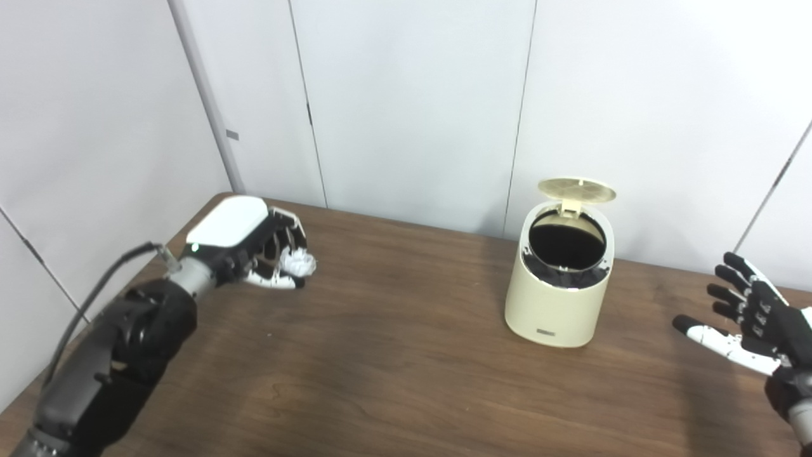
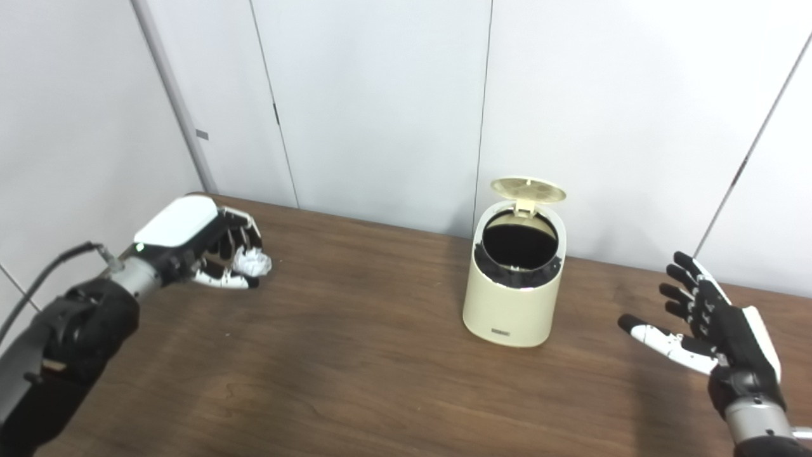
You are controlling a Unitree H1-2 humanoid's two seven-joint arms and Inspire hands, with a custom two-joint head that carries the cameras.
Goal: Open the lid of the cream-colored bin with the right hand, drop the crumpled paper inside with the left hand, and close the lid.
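Observation:
The cream-colored bin [image 1: 558,304] stands on the wooden table, right of centre. Its round lid [image 1: 576,189] is flipped up and back, and the dark inside with a black liner shows. My left hand [image 1: 263,251] is at the far left, low over the table, shut on the white crumpled paper [image 1: 298,263], which pokes out past the fingers. My right hand [image 1: 745,320] is open and empty, fingers spread, to the right of the bin and apart from it. The bin also shows in the right eye view [image 2: 512,298].
The brown wooden table [image 1: 393,368] runs from the white wall panels at the back to the picture's bottom edge. A black cable [image 1: 95,289] runs from my left wrist. White walls close the back and left sides.

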